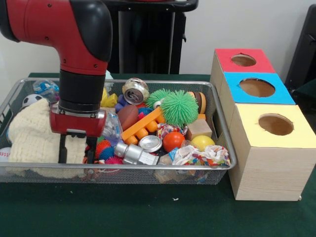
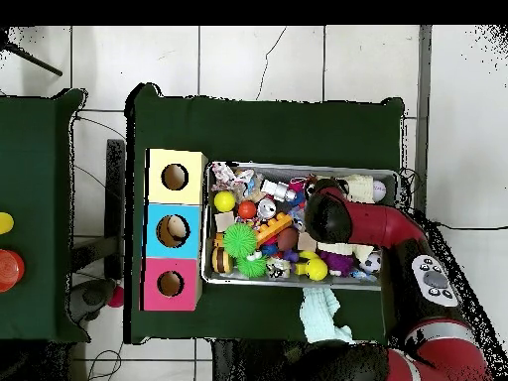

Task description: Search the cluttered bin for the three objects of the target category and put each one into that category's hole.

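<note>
Gripper (image 1: 77,148) low in wire bin (image 1: 223,129), fingers apart, holding nothing, straddling cream cloth (image 1: 30,133) edge (spiky balls just at 3 o'clock). Plush toys not discernible among clutter. Red-surround hole (image 1: 243,60) at 2 o'clock, clear.

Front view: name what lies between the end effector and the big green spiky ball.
Between end effector and big green spiky ball: a clear plastic bag, a brown ball and an orange toy, front view.
</note>
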You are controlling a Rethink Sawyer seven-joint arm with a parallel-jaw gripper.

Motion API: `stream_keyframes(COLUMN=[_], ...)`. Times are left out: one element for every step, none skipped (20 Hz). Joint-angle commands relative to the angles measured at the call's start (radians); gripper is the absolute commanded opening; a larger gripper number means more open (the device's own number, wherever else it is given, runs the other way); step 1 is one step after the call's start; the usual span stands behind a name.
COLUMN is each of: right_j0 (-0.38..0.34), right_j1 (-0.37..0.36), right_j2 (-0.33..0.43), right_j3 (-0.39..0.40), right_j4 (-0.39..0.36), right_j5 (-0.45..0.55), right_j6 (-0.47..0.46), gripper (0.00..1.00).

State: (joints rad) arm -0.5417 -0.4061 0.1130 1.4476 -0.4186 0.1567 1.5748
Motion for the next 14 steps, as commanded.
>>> stream_keyframes(right_j0=[-0.026, -0.030, -0.035, -0.039, -0.042, -0.044, -0.045, -0.043, -0.043, -0.043, -0.046, -0.047, -0.048, -0.049], right_j1=[0.005, 0.006, 0.007, 0.009, 0.008, 0.007, 0.006, 0.005, 0.005, 0.006, 0.007, 0.008, 0.009, 0.010], right_j2=[0.108, 0.113, 0.120, 0.126, 0.130, 0.132, 0.134, 0.133, 0.133, 0.134, 0.140, 0.144, 0.148, 0.150], right_j3=[0.039, 0.044, 0.050, 0.054, 0.058, 0.062, 0.065, 0.065, 0.067, 0.065, 0.070, 0.069, 0.071, 0.069], right_j4=[0.062, 0.071, 0.077, 0.081, 0.086, 0.090, 0.095, 0.096, 0.098, 0.100, 0.105, 0.109, 0.111, 0.114], right_j5=[0.151, 0.155, 0.156, 0.154, 0.154, 0.156, 0.158, 0.157, 0.156, 0.159, 0.159, 0.162, 0.157, 0.159], right_j6=[0.071, 0.075, 0.077, 0.077, 0.077, 0.078, 0.079, 0.080, 0.079, 0.077, 0.076, 0.073, 0.074, 0.073], gripper=[1.00, 1.00, 1.00, 1.00, 1.00, 1.00, 1.00, 1.00, 1.00, 1.00, 1.00, 1.00, 1.00, 1.00])
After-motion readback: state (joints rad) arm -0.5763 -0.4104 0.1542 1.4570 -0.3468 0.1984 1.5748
